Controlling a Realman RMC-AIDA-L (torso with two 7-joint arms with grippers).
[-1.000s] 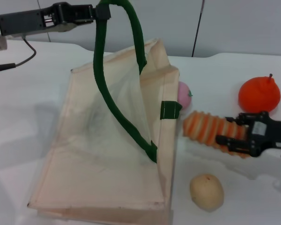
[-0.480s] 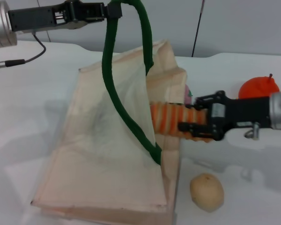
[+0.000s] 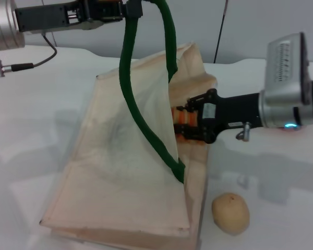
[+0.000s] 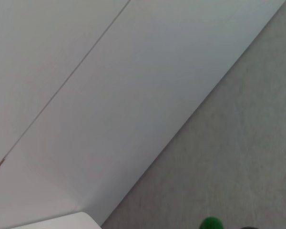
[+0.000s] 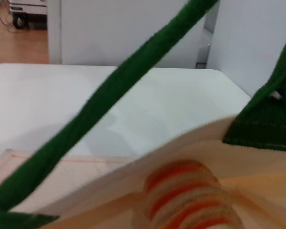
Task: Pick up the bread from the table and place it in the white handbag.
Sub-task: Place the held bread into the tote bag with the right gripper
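The white handbag (image 3: 120,172) lies on the table with its mouth towards the right. My left gripper (image 3: 126,9) at the top is shut on its dark green handle (image 3: 129,94) and holds it up, which opens the mouth. My right gripper (image 3: 183,124) is shut on the striped orange and cream bread (image 3: 181,121) and has it inside the bag's mouth; most of the loaf is hidden by cloth. In the right wrist view the bread (image 5: 186,198) shows below the bag's rim (image 5: 133,176), under the green handle (image 5: 109,100).
A smooth tan lump (image 3: 230,213) lies on the table at the front right of the bag. The right arm's grey body (image 3: 289,88) reaches in from the right. A cable (image 3: 26,65) lies at the far left.
My right gripper has carried the bread leftwards from the table into the bag's mouth. The left gripper has moved the handle slightly right. The orange fruit is now hidden behind the right arm.
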